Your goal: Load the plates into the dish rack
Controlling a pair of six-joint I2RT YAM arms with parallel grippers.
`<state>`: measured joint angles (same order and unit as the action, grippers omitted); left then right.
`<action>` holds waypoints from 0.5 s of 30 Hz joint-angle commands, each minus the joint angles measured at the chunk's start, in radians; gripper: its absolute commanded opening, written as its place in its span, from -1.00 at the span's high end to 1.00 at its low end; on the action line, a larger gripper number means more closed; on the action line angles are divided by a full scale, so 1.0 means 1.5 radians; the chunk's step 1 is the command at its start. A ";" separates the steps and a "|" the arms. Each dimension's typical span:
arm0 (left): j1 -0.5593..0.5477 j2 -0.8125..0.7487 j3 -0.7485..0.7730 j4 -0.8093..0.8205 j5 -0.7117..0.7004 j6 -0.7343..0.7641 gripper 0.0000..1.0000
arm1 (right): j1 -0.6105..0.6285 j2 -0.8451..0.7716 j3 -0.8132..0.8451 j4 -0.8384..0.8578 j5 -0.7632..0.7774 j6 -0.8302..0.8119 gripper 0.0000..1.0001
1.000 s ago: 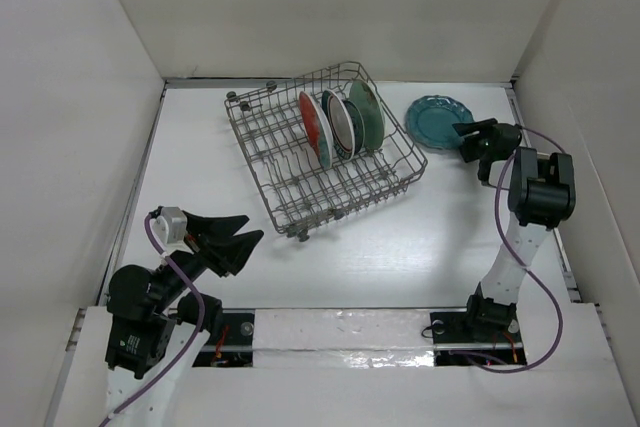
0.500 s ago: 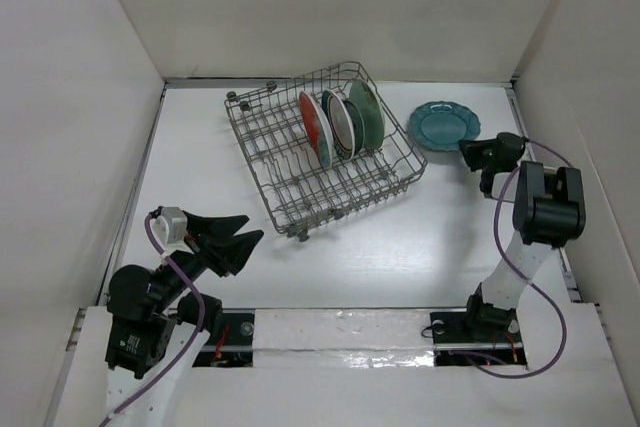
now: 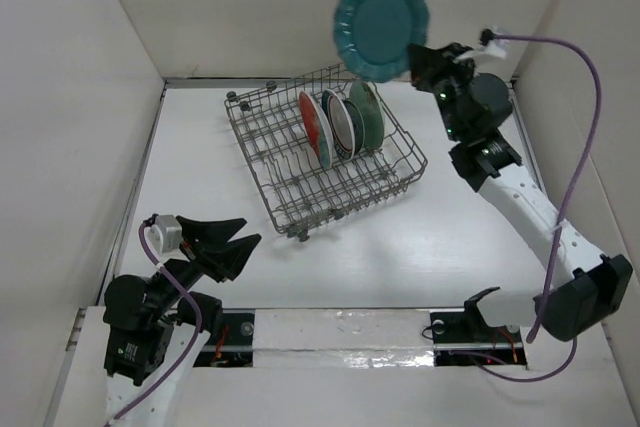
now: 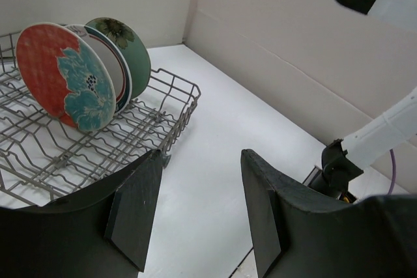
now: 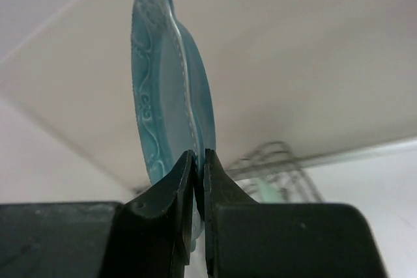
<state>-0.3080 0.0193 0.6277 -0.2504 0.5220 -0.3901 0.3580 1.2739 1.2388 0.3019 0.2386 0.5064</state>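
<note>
High above the table, my right gripper (image 3: pixel 418 59) is shut on the rim of the scalloped teal plate (image 3: pixel 380 24), which stands on edge in the air over the rack's far right corner. In the right wrist view the plate (image 5: pixel 171 89) rises edge-on from between the shut jaws (image 5: pixel 199 161). The grey wire dish rack (image 3: pixel 275 162) lies in the middle of the table with four plates upright in its right part: a red-and-teal floral one (image 4: pixel 65 76), a white ringed one (image 4: pixel 116 69), a smaller green one with a patterned rim and a pale green one (image 4: pixel 127 47). My left gripper (image 3: pixel 243 230) hangs open and empty at the near left.
White walls enclose the table on three sides. The right arm (image 3: pixel 520 197) stretches up from its base at the near right, with a purple cable (image 3: pixel 590 117) looping beside it. The left arm's base (image 3: pixel 140 327) sits at the near left edge.
The right gripper closed on the teal plate's rim where it lay flat on the table right of the rack, then lifted it high and tipped it upright. The left arm barely shifted.
</note>
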 commanded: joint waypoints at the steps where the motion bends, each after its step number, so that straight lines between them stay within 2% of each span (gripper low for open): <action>1: -0.005 -0.010 -0.008 0.034 0.005 0.003 0.04 | 0.126 0.056 0.141 -0.052 0.065 -0.179 1.00; 3: -0.005 -0.010 -0.008 0.033 0.005 0.001 0.04 | 0.203 0.109 0.248 -0.130 0.122 -0.240 1.00; 6: -0.005 -0.011 -0.008 0.033 0.005 0.001 0.04 | 0.267 0.219 0.346 -0.199 0.215 -0.317 1.00; 7: -0.005 -0.030 -0.008 0.033 0.005 0.001 0.04 | 0.300 0.278 0.413 -0.228 0.237 -0.329 1.00; 10: -0.005 -0.038 -0.008 0.032 0.005 -0.001 0.03 | 0.342 0.362 0.532 -0.286 0.309 -0.393 1.00; 11: -0.005 -0.039 -0.008 0.033 0.005 0.000 0.03 | 0.348 0.407 0.553 -0.291 0.325 -0.414 1.00; 15: -0.005 -0.045 -0.008 0.032 0.005 -0.002 0.03 | 0.354 0.472 0.604 -0.311 0.351 -0.421 1.00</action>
<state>-0.3080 0.0158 0.6273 -0.2508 0.5220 -0.3908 0.8932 2.0098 2.0235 -0.2230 0.6186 -0.0502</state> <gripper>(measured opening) 0.483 0.112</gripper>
